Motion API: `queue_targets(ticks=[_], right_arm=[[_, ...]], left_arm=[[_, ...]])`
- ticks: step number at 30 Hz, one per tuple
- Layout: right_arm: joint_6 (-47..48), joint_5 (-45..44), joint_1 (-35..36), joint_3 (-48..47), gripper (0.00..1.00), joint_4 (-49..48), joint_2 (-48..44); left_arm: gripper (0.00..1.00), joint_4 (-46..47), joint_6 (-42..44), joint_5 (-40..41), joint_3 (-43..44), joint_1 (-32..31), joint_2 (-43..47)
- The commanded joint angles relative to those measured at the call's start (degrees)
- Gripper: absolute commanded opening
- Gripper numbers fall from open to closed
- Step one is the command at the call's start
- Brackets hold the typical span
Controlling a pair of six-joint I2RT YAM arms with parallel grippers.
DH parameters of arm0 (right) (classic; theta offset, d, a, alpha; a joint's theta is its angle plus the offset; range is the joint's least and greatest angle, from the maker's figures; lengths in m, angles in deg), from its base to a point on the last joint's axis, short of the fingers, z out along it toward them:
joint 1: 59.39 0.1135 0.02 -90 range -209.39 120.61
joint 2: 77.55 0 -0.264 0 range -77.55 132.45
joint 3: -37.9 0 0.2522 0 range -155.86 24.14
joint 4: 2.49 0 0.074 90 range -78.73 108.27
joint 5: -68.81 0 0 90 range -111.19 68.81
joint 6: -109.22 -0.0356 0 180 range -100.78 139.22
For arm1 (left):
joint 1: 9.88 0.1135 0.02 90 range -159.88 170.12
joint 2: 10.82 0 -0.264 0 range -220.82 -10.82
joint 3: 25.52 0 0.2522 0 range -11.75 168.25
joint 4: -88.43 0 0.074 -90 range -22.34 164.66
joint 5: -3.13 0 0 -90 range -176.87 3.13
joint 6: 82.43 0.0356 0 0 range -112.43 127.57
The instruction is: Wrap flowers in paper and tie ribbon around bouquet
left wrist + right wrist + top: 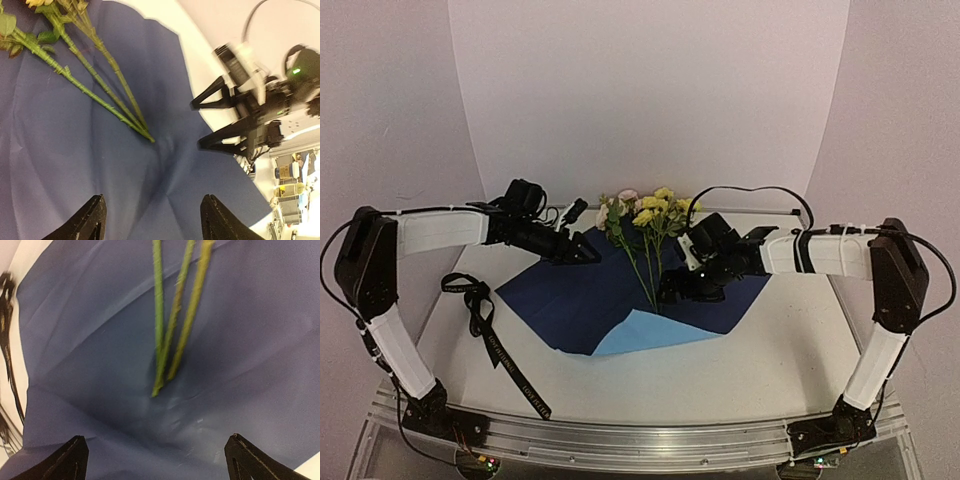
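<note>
Ribbon [485,322] lies loose at the counter's [770,370] near left; the flowers [642,225] rest unwrapped on the paper [570,295].
Left end effector [590,256] and right end effector [672,288] both gape empty above it; a careless tug on one paper edge could roll the flowers off-centre.

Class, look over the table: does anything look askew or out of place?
The paper has its near corner folded over, showing light blue against the navy face. The ribbon lies loose left of the paper, apart from the flowers.
</note>
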Motion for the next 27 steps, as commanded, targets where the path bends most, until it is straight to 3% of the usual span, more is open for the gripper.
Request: queue_targets(ticks=[1,5,10,16,22,27], right_arm=[[-1.5,-4.9,3.9,3.2,0.98,-6.0,-3.5],[-4.5,-8.1,3.8,3.0,0.98,-5.1,-2.0],[-9.6,-10.1,3.6,5.8,0.98,-3.5,-4.6],[-18.5,-6.2,3.5,17.9,0.98,-3.5,-12.5],[-37.2,-2.3,6.6,31.9,0.97,-11.5,-23.1],[-52.2,-3.8,12.1,37.1,0.97,-20.5,-23.1]], left_arm=[[0.69,6.3,-3.5,-2.8,-8.9,-1.9,11.4],[0.7,-1.4,0.9,6.1,-13.4,-11.5,16.6],[0.7,0.1,0.8,17.7,-19.8,-22.4,20.2],[0.68,1.4,1.2,32.0,-23.4,-32.7,21.4],[0.65,5.4,-5.6,44.4,-25.8,-36.9,21.3],[0.66,8.8,-7.6,47.2,-27.8,-37.7,24.1]])
